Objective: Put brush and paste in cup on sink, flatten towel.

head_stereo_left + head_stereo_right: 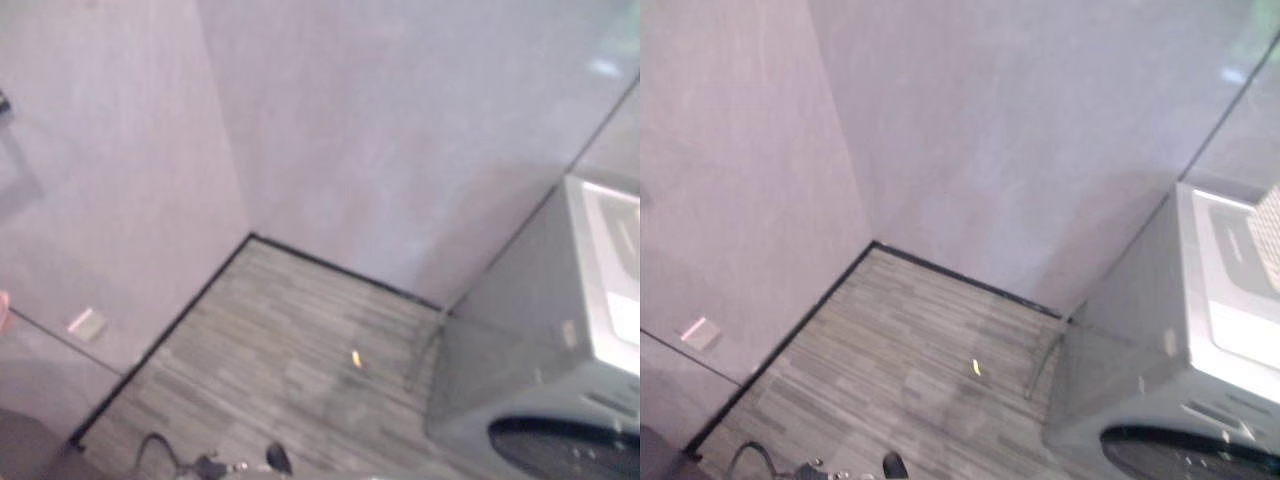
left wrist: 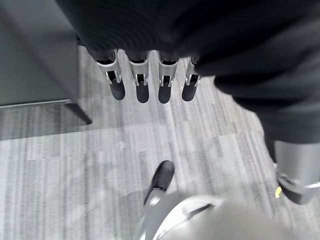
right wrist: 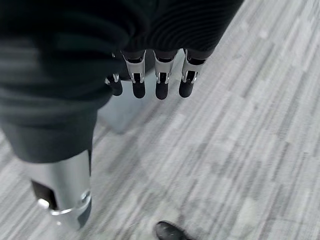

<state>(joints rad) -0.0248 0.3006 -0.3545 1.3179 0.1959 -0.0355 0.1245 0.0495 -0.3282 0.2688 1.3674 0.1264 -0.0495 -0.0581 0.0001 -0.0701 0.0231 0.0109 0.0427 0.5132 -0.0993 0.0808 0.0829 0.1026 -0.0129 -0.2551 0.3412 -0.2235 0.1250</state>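
Note:
My left hand (image 2: 142,82) hangs over the grey striped floor (image 2: 75,180). Its fingers are straight, its thumb (image 2: 297,180) stands apart, and it holds nothing. My right hand (image 3: 160,80) hangs the same way above the floor, fingers straight and empty, thumb (image 3: 65,195) off to the side. In the eye views I face a room corner (image 1: 250,235) where two pale grey walls meet the floor.
A grey washing machine (image 1: 560,380) with a dark round door stands at the right. A small yellow scrap (image 1: 356,359) lies on the floor near it. A small pale plate (image 1: 87,323) sits low on the left wall. A dark grey cabinet (image 2: 35,55) stands beside my left hand.

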